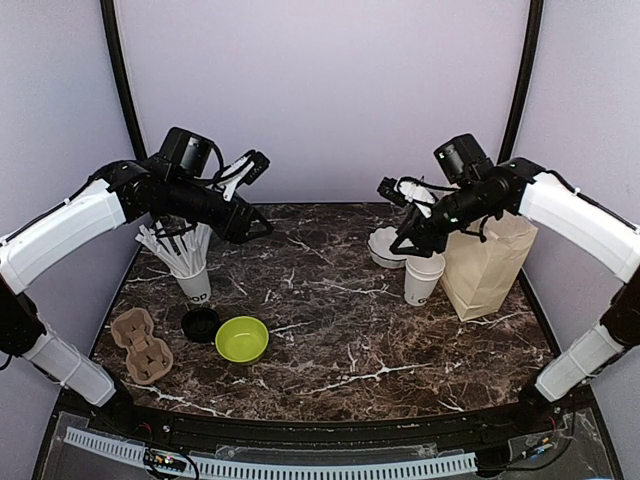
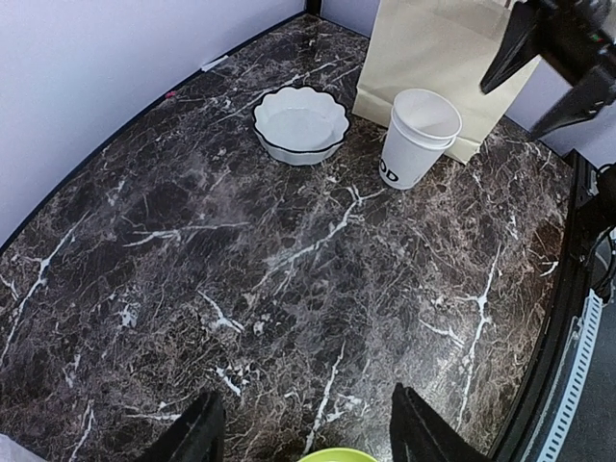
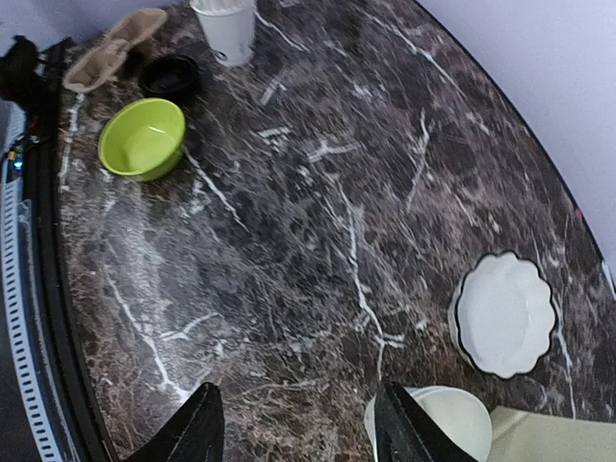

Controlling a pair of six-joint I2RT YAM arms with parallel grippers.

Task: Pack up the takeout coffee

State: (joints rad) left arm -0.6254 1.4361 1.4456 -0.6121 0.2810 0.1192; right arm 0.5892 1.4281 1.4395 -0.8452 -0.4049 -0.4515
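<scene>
white paper cup is spotted upright and lidless on the worktop, just in front of the paper bag, long axis vertical. it is not the only such cup that can be made out. the right end effector is held above it, jaws spread and nothing gripped, with the cup lying just off one finger, on the bag side. the left end effector is likewise spread and empty, well apart from the bag. the right arm is judged far nearer. a black lid is left lying far from the bag.
</scene>
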